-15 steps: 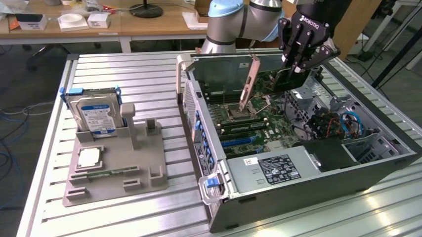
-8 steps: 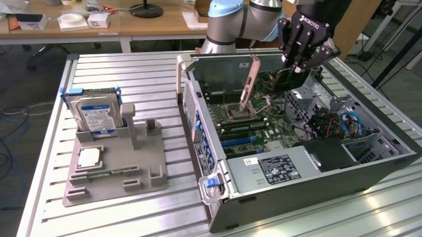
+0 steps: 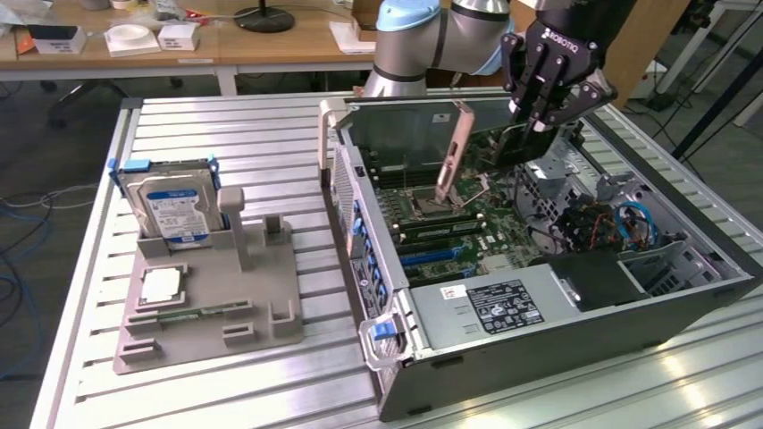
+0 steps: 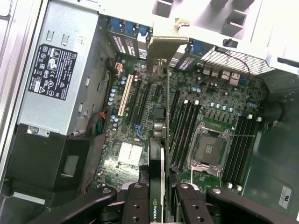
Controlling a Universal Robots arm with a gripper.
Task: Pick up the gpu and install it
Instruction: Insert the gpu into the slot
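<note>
Ribbed grey aluminium tabletop (image 3: pixel 238 393) filled most of the exterior frame. Open grey-black steel PC case (image 3: pixel 667 313) lay on its side at centre-right, green motherboard (image 3: pixel 477 232) facing up, grey boxy power supply with a black label (image 3: pixel 495 308) at its lower-centre edge. Grey plastic parts stand (image 3: pixel 256 295) sat lower left, well apart from the case, with a boxy hard drive with a blue-white label (image 3: pixel 177 207) upright in its rear slot and a small narrow green memory stick (image 3: pixel 197 314) lying flat near its front. Robot arm's black two-finger pincer (image 3: pixel 549 112) hung at upper right over the case interior, partly closed and clamped on the gpu (image 4: pixel 159 154), a thin green card with a gold-toned metal bracket at one end. Wrist view: card held edge-on between the fingers (image 4: pixel 135 205), above the motherboard beside the black expansion slots (image 4: pixel 140 100); can't tell whether it touched a slot.
</note>
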